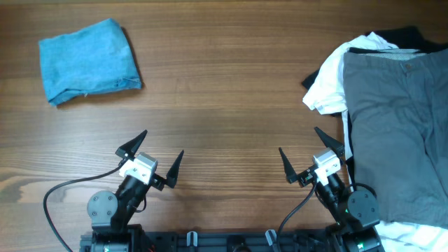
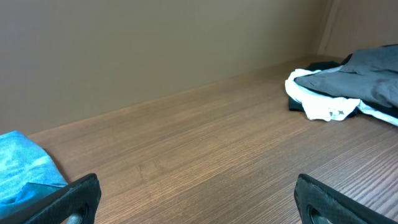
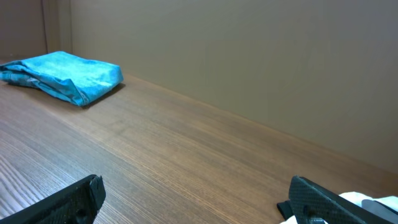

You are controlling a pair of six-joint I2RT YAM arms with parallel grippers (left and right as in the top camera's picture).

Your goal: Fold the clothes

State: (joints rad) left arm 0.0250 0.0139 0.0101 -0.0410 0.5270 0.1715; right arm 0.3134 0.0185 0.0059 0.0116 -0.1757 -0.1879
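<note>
Grey shorts [image 1: 399, 112] with a waistband button lie spread on top of a pile at the table's right edge, over a white piece [image 1: 327, 82] and a black piece [image 1: 406, 33]. The pile also shows in the left wrist view [image 2: 360, 81]. A folded light-blue piece [image 1: 87, 59] lies at the far left, also in the right wrist view [image 3: 68, 73]. My left gripper [image 1: 154, 154] is open and empty near the front edge. My right gripper [image 1: 308, 155] is open and empty, just left of the pile.
The wooden table [image 1: 224, 91] runs between the blue piece and the pile. Black cables [image 1: 59, 203] loop by the arm bases at the front edge. A brown wall [image 2: 155, 43] backs the table.
</note>
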